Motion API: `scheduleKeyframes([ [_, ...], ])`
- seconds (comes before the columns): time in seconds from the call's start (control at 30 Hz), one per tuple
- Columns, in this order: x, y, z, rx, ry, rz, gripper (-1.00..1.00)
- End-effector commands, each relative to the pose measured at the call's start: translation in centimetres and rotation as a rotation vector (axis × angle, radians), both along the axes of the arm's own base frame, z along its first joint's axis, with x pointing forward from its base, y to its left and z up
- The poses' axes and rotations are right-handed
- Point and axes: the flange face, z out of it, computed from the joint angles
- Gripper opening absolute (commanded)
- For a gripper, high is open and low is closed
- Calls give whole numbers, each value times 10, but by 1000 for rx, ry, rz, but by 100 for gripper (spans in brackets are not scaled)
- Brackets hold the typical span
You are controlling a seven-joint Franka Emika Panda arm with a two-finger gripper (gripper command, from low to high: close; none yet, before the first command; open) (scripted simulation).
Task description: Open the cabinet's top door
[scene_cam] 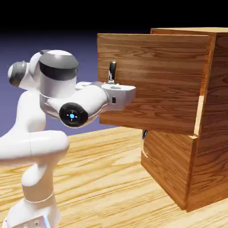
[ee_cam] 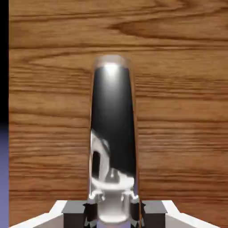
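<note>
The cabinet (scene_cam: 209, 133) of reddish-brown grained wood stands at the right of the exterior view. Its top door (scene_cam: 156, 84) is swung out from the body, its far edge toward the arm. My gripper (scene_cam: 112, 83) sits at the door's face, shut on the dark metal handle (scene_cam: 112, 70), whose upper end sticks up above the hand. In the hand view the handle (ee_cam: 112, 133) fills the middle as a shiny dark bar running up from between the fingertips (ee_cam: 91, 209), with the door's wood (ee_cam: 178, 111) behind it. The lower panel (scene_cam: 169, 164) stays flush, its small handle (scene_cam: 144, 133) just visible.
The wooden table top (scene_cam: 107, 178) spreads under the arm and cabinet. The arm's white links (scene_cam: 58, 89) rise from the lower left, close to the door's free edge. A strip of blue-violet backdrop (ee_cam: 3, 169) shows past the door's left edge in the hand view.
</note>
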Motion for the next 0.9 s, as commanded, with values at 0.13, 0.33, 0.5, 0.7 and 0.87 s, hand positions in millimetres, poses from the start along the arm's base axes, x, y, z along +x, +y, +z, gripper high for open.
scheduleKeyframes([
  [0.13,-5,-31,0,0,0,93,-100],
  [0.33,-7,-70,0,0,0,212,-100],
  [0.5,-5,-105,0,0,0,318,-100],
  [0.7,3,-149,0,0,0,453,-100],
  [0.87,14,-186,0,0,0,569,-100],
])
